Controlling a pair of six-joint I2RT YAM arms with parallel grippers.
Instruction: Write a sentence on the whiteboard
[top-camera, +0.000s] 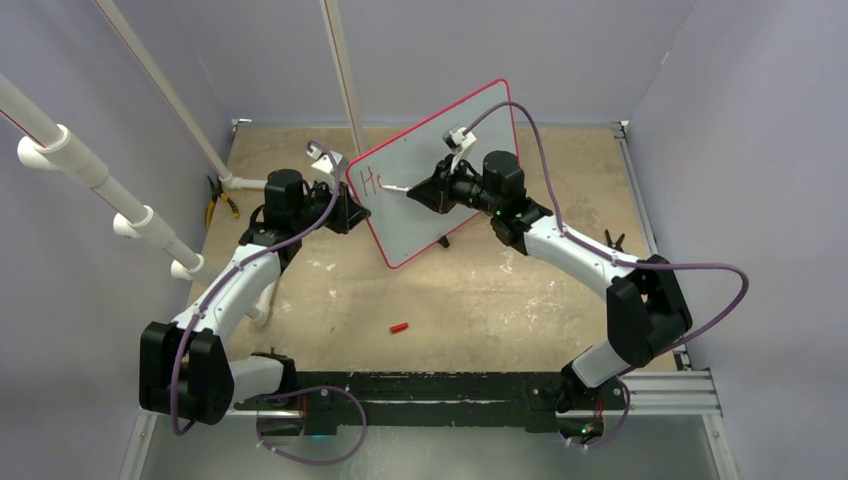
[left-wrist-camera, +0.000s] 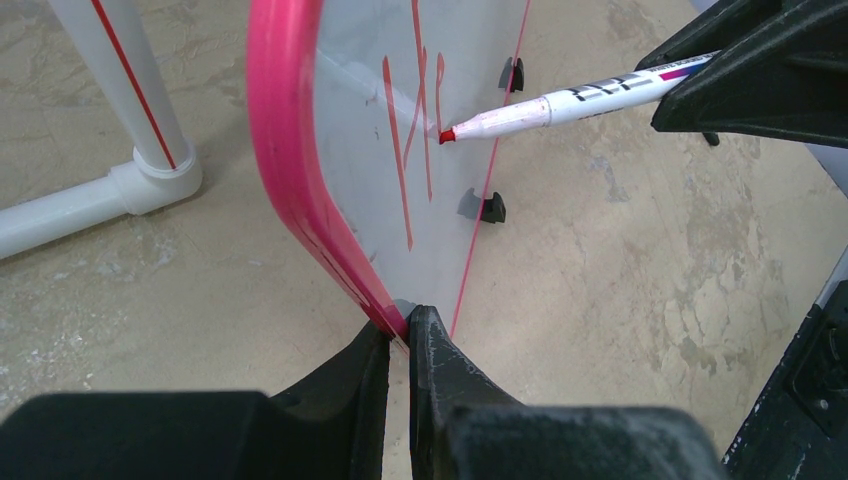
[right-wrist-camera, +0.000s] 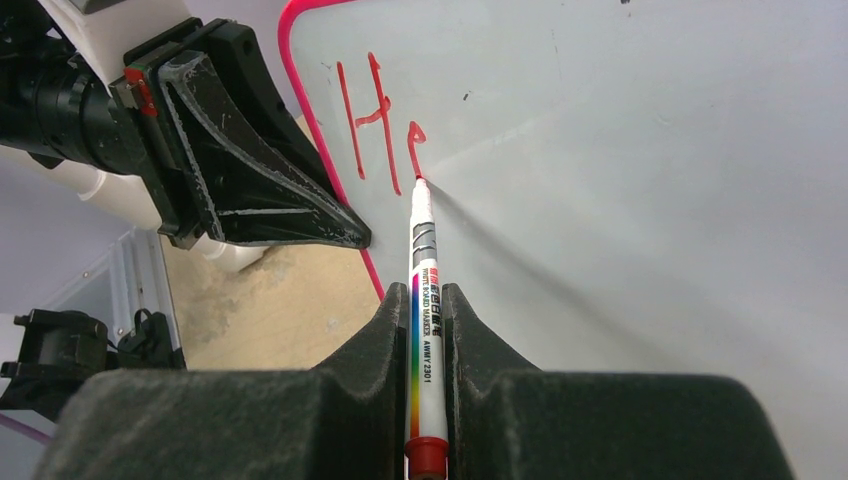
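The whiteboard (top-camera: 470, 150) with a thin red rim stands tilted on edge at the table's middle back. My left gripper (top-camera: 352, 212) is shut on its left red rim (left-wrist-camera: 300, 200); the rim also shows in the right wrist view (right-wrist-camera: 330, 170). My right gripper (top-camera: 425, 190) is shut on a white marker (right-wrist-camera: 422, 300) with a rainbow stripe. Its red tip touches the board (right-wrist-camera: 650, 200) just right of a red "H" (right-wrist-camera: 365, 115), at a part-made second letter (right-wrist-camera: 415, 140). The lettering (left-wrist-camera: 410, 130) and the marker (left-wrist-camera: 560, 103) show in the left wrist view.
A red marker cap (top-camera: 400, 327) lies on the tan table near the front. White pipes (top-camera: 120, 200) run along the left, one post (top-camera: 345, 70) behind the board. Pliers (top-camera: 215, 205) lie at the left. The board's black feet (left-wrist-camera: 490, 207) show.
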